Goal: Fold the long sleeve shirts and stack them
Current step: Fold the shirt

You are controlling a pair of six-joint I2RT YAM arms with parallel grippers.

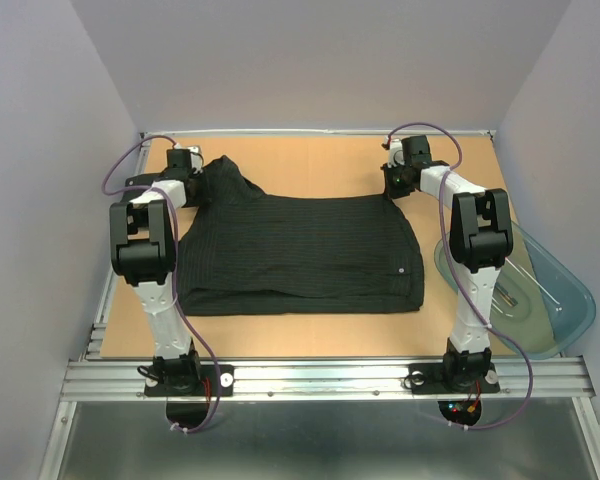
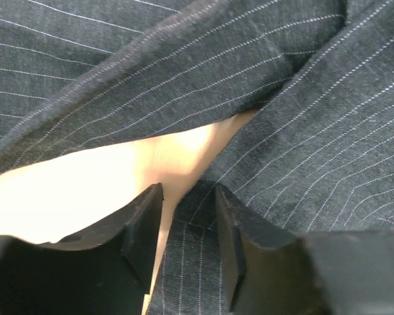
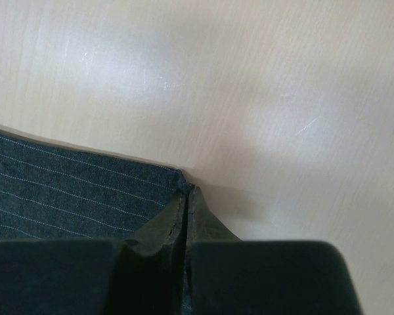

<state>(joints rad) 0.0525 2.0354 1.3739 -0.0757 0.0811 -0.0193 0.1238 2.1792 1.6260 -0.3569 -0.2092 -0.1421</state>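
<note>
The black pinstriped long sleeve shirt (image 1: 300, 250) lies partly folded across the middle of the wooden table (image 1: 320, 160). Its far left part rises in a bunch toward my left gripper (image 1: 197, 182). In the left wrist view that gripper (image 2: 184, 223) is open, with a hemmed strip of the shirt (image 2: 302, 98) lying between its fingers. My right gripper (image 1: 390, 188) is at the shirt's far right corner. In the right wrist view it (image 3: 186, 200) is shut on the corner of the shirt (image 3: 65, 190), low over the table.
A clear bluish plastic tray (image 1: 555, 300) lies on the table at its right edge beside the right arm. Grey walls close in the table at the back and both sides. A metal rail (image 1: 320, 378) runs along the near edge.
</note>
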